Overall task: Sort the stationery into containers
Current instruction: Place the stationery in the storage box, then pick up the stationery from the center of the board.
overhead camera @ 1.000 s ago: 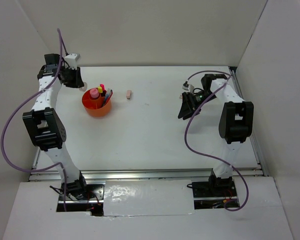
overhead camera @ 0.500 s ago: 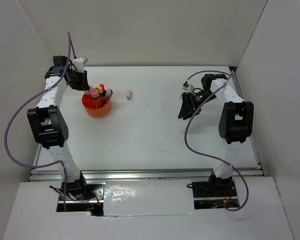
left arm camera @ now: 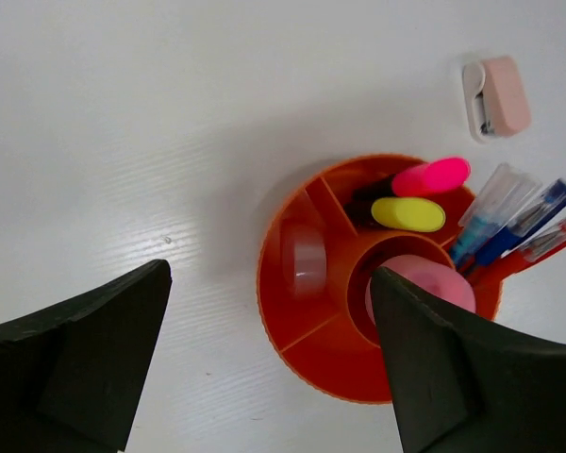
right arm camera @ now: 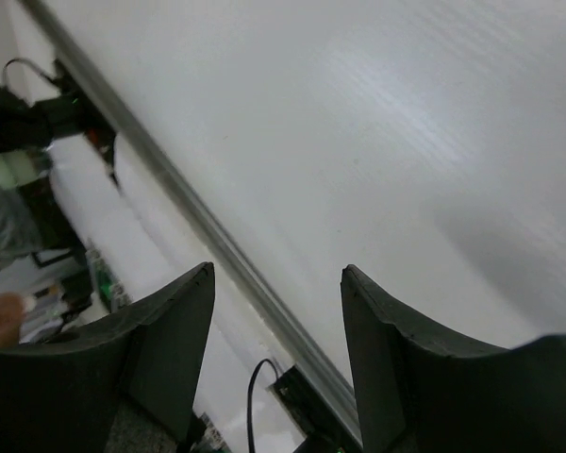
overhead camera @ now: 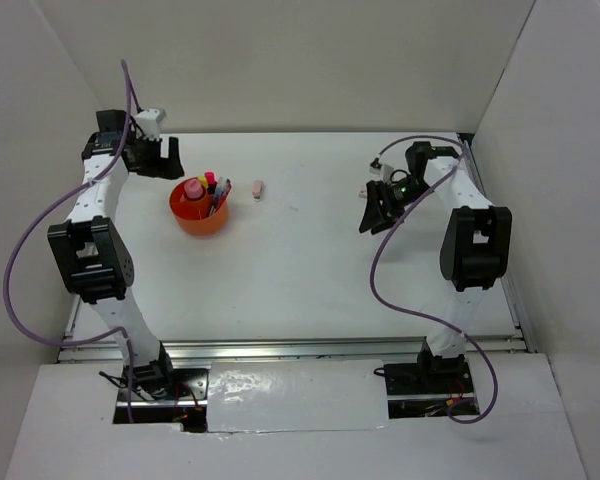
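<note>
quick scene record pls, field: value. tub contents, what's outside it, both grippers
container: orange tub, dividers around a centre hub
centre hub: pink-capped glue stick
own compartment: tape ring
shared compartment: pink highlighter, yellow highlighter
also in tub: blue pens, red pen
outside tub: small pink item, lying on the table, apart from the tub
left gripper: open, empty, beside the tub
right gripper: open, empty, over bare table

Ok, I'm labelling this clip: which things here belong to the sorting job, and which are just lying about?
Job: orange tub; inside it highlighters, pens, glue stick, tape ring; small pink item loose beside the tub.
Lying about: purple cables, shiny sheet at the near edge.
</note>
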